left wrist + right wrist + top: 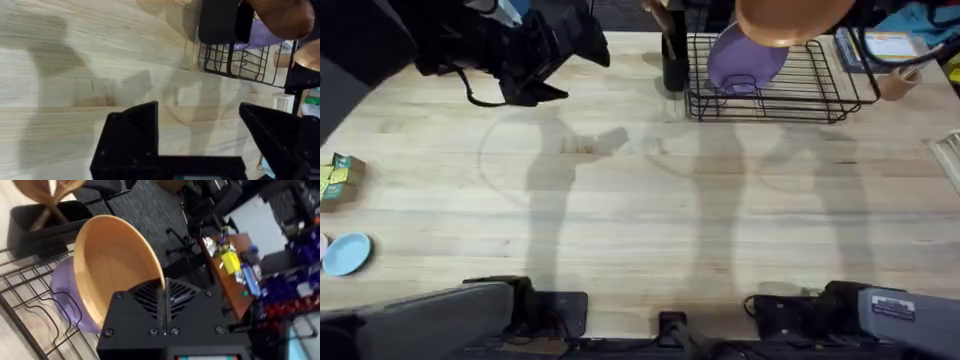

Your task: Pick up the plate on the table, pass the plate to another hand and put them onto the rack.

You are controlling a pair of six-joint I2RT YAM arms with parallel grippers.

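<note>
The orange plate (782, 22) hangs tilted above the back of the black wire rack (820, 100). In the right wrist view my right gripper (163, 294) is shut on the rim of the plate (107, 265), which sits just over a purple plate (67, 302) standing in the rack (20, 307). My left gripper (572, 68) hovers over the table to the left of the rack. It is open with nothing between its fingers (134, 131), and beyond them I see the rack (240, 67) and the orange plate (280, 15).
A purple plate (745, 60) stands in the rack's left slots. A black container (674, 62) stands against the rack's left side. A small light-blue dish (345, 253) and a green box (338, 178) lie at the table's left edge.
</note>
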